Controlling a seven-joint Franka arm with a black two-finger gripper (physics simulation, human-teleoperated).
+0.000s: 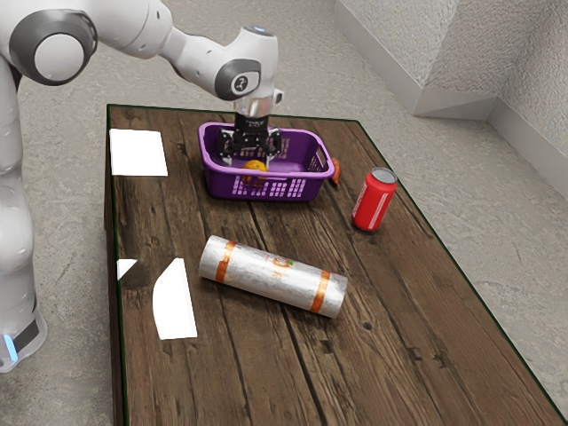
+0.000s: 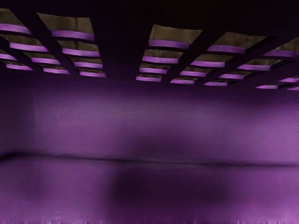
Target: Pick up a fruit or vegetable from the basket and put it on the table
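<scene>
In the exterior view my gripper reaches down inside the purple basket, its fingers spread apart. An orange-yellow fruit or vegetable lies in the basket at the gripper, on the side toward the camera; whether the fingers touch it I cannot tell. Low in the basket, my hand's camera faces the purple basket wall, with rows of slots along it. The brown wooden table carries the basket.
A reddish-orange item is just outside the basket, at its exterior-view right end. A red can stands farther right. A silver cylinder with orange bands lies nearer the camera. White flat patches mark the table's left part.
</scene>
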